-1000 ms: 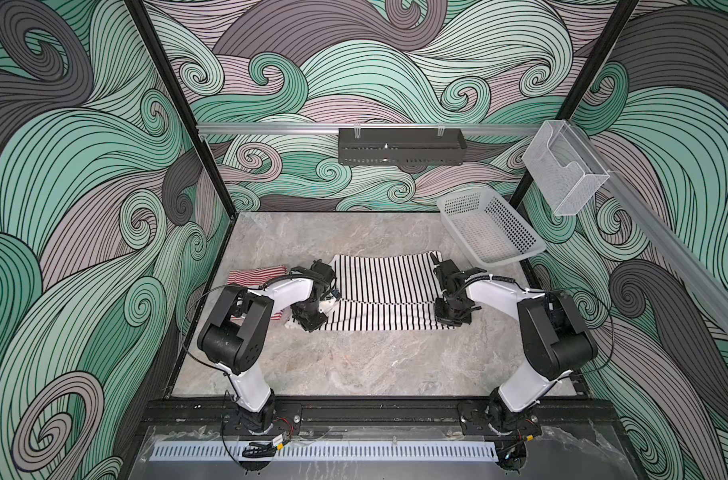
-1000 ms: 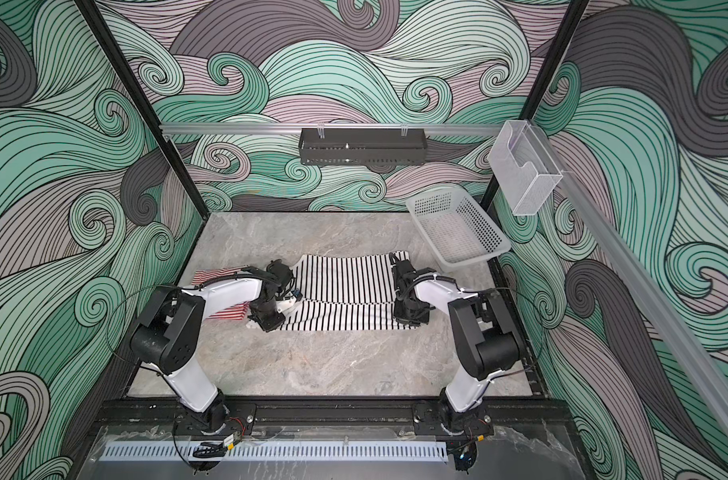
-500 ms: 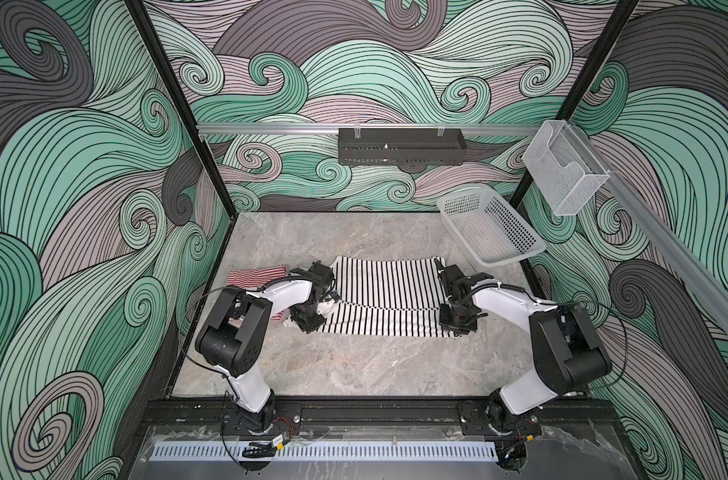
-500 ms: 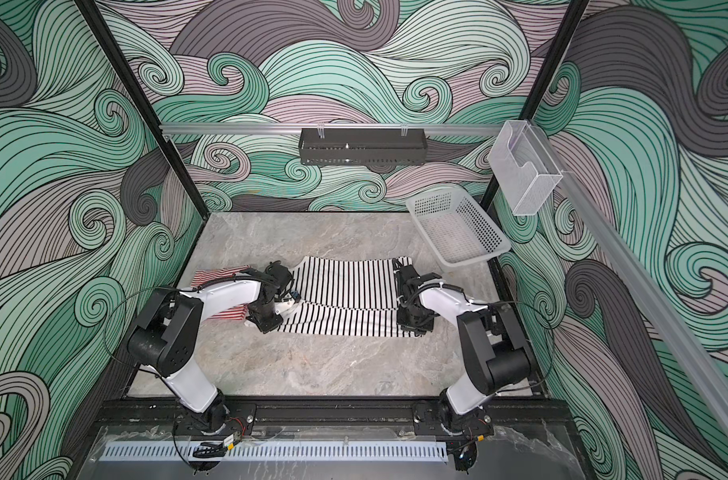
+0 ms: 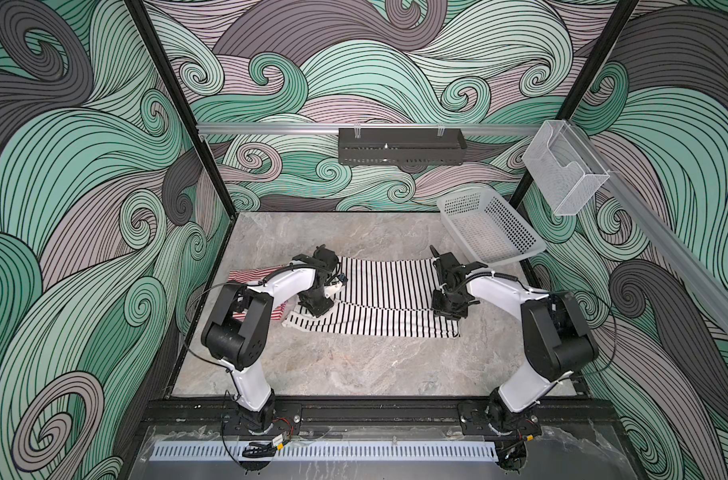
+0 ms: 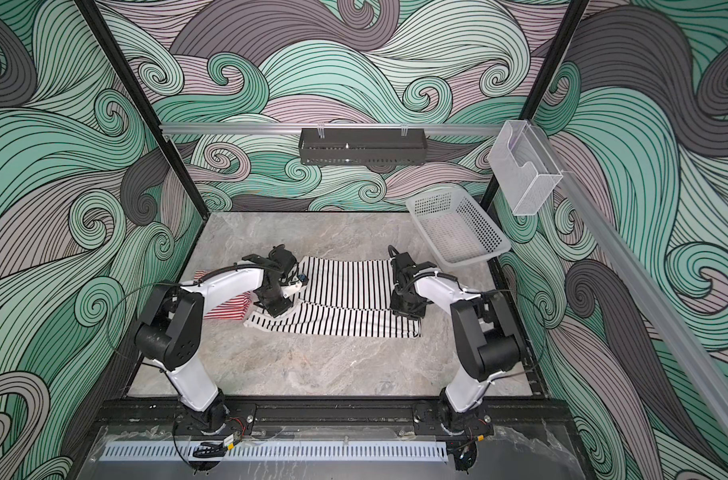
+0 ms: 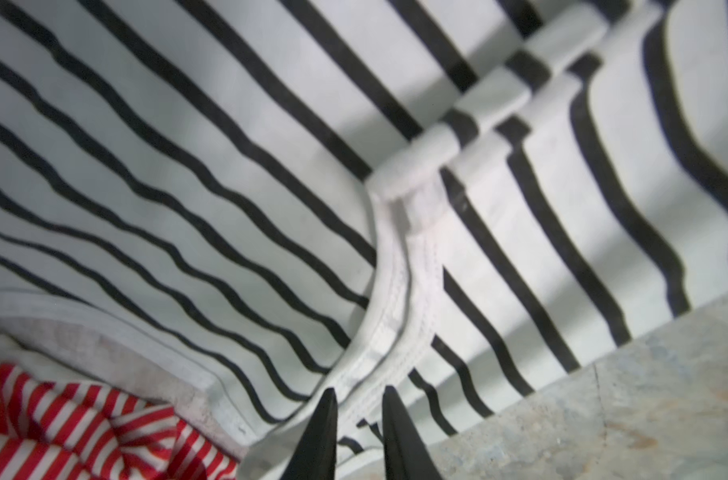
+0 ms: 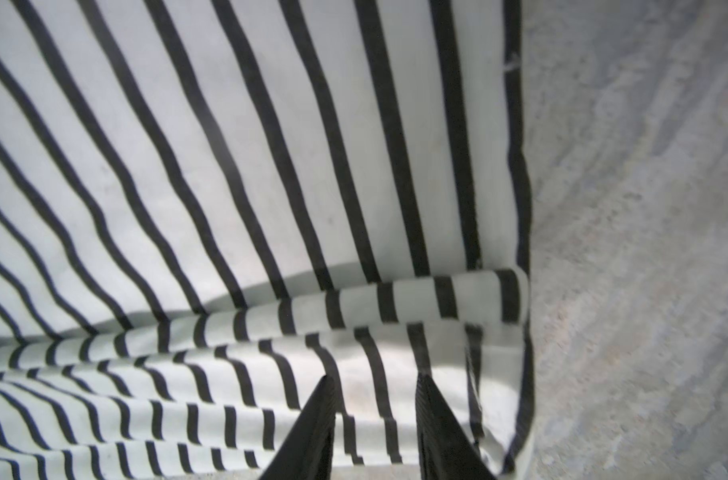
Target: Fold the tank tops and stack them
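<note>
Placement, as both top views give it: the white tank top with thin black stripes (image 5: 395, 299) lies spread across the middle of the grey marbled table (image 5: 354, 365). It is doubled, with the edge of an upper layer running across it from end to end. The red-and-white striped tank top (image 5: 246, 275) lies bunched at its left end, largely under the left arm, and the white perforated plastic basket (image 5: 516, 257) sits in the far right corner. The left gripper (image 5: 316, 309) is down on the left end of the spread tank top and the right gripper (image 5: 447, 311) on its right end. In the left wrist view the fingers (image 7: 320, 436) stand narrow, with the white bound edge (image 7: 395, 291) running in between them, which reads as a pinch on that edge; red stripes show just beside it. In the right wrist view the right gripper (image 8: 374, 378) stands partly apart over the doubled layer by the side hem, with the cloth lying flat beneath it rather than gathered. Treat both garments as light, limp and stretchy: expect them to sag, crease and drag on the stone, and expect one layer to slide off another. Take hold at bound edges, strap roots or hem corners, one gripper at each end, and pinch all layers of a fold together.
</note>
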